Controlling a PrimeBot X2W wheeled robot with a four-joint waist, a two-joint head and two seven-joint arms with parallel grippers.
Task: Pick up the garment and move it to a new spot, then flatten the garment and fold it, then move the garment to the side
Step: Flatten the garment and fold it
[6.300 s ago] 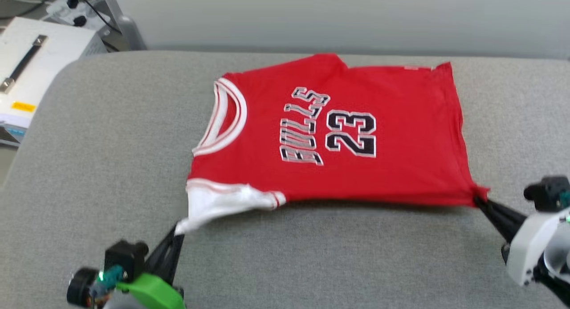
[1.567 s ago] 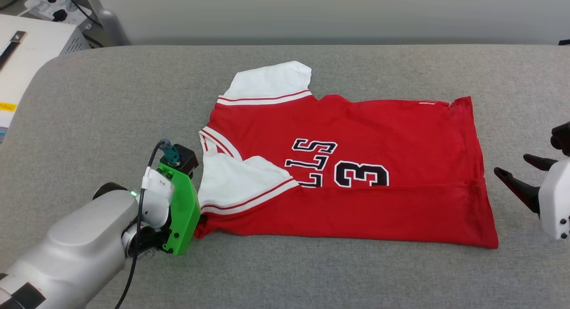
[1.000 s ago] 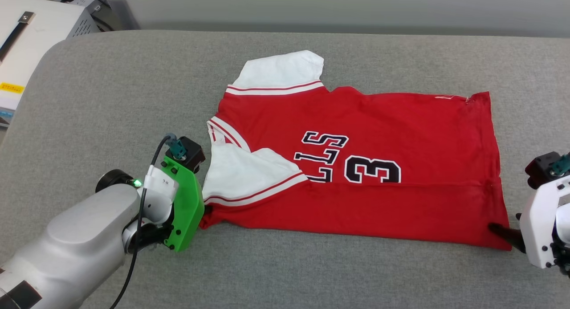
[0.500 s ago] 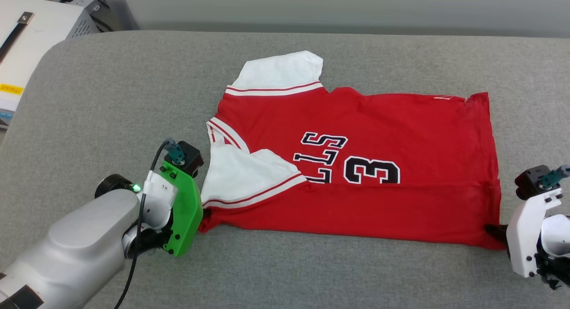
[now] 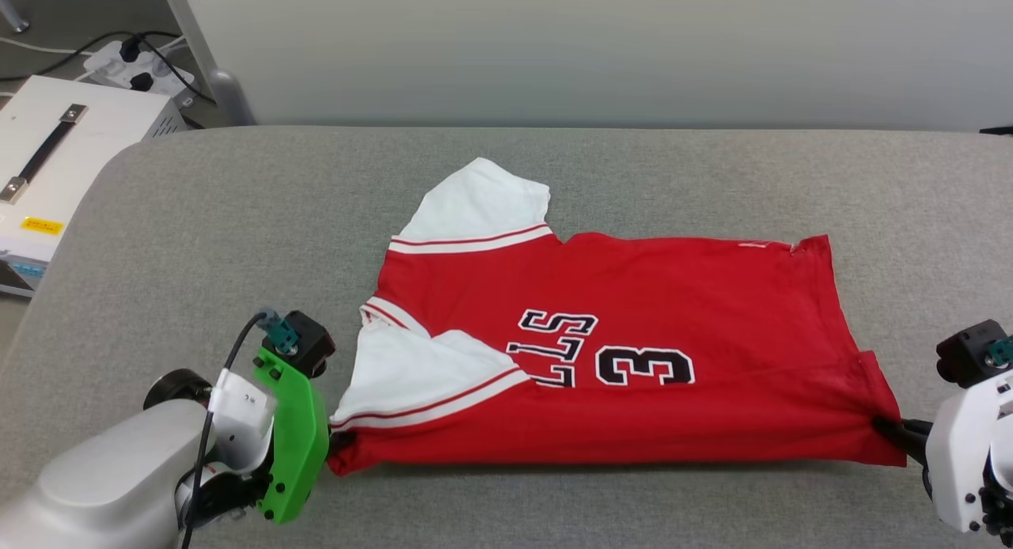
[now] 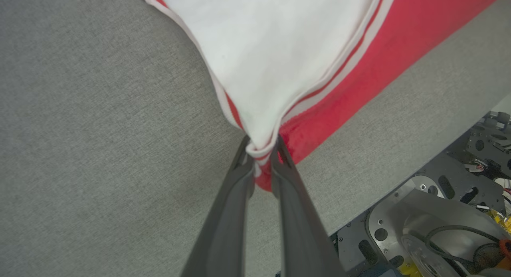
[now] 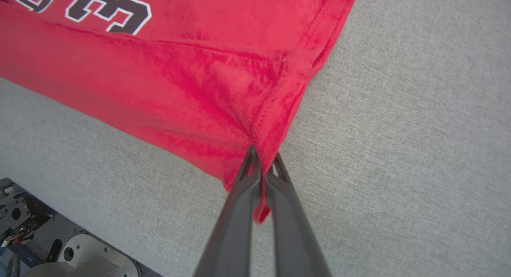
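Head view: my left gripper (image 5: 339, 446) clamps the garment (image 5: 633, 296) at its white sleeve (image 5: 411, 375), my right gripper (image 5: 885, 427) pinches its hem corner (image 5: 864, 442).

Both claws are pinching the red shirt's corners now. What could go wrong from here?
The left gripper and right gripper each pinch only a small tip of the shirt, so a corner might slip out when lifted. The near edge is folded over, with a white sleeve lying on top; lifting could let that fold sag open or bunch.
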